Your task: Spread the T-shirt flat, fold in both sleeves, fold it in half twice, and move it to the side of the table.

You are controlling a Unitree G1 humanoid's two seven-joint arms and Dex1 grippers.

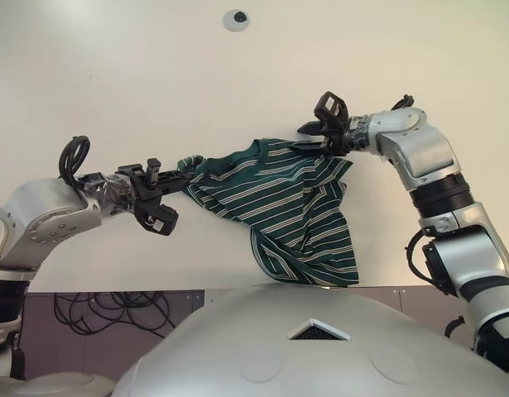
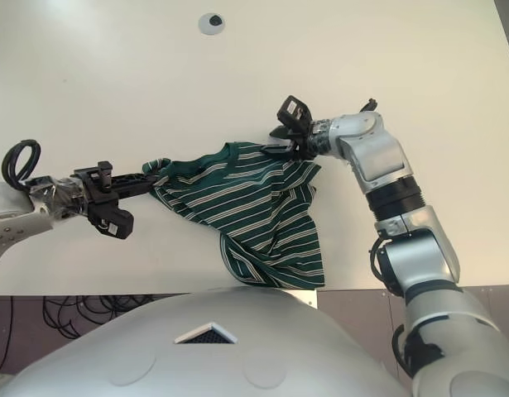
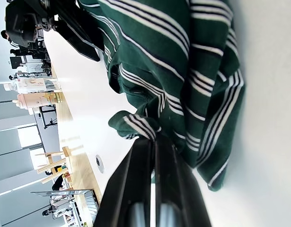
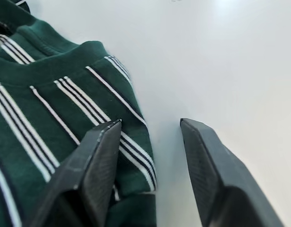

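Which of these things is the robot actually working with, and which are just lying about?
In the job: green striped T-shirt, crumpled on the white table; left claw, shut on one end; right claw, open at the other end.
Just there: round cap set in the table; cables below its edge.

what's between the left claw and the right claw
The T-shirt, bunched, fills that stretch in the left eye view; the left claw pinches one end, the right claw sits open at the other.

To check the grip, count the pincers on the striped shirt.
2. The left pincer is shut on the dark green white-striped T-shirt, left end; the right pincer stands open at its right shoulder.
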